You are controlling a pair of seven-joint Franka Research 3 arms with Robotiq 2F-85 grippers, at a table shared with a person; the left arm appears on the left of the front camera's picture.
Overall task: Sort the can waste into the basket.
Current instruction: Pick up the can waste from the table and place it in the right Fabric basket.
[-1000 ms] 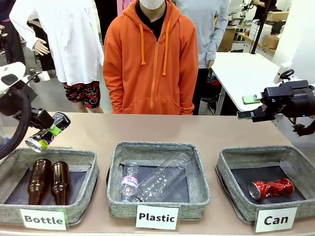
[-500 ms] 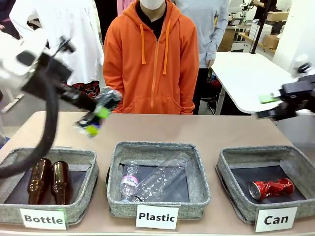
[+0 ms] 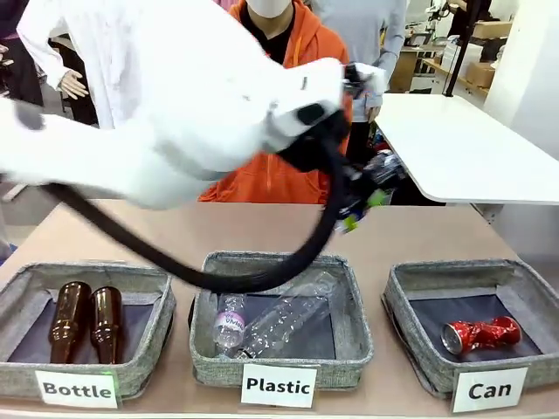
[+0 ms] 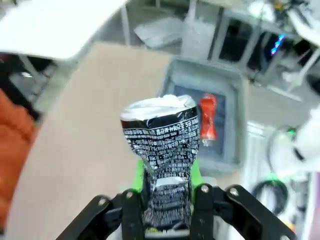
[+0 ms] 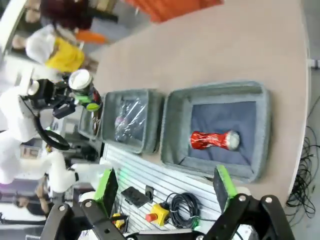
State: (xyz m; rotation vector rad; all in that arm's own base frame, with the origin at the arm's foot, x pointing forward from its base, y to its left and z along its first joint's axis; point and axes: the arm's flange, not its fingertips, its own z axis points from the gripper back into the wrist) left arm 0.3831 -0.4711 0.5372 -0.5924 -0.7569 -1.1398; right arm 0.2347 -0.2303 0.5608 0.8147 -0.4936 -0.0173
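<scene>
While the red can (image 3: 479,335) lies in the Can basket (image 3: 524,279) (alone); plastic bottles (image 3: 275,325) fill another.

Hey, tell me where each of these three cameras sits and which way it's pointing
Front view: fixed on the robot's side, looking across the table at the person; the left arm sweeps across it.
Left wrist view: on the left arm, looking along the left gripper, which is shut on the black-and-silver can, toward the Can basket.
Right wrist view: on the right arm, looking down past the open right gripper at the baskets.
Shared: all three show the red can in the Can basket.
</scene>
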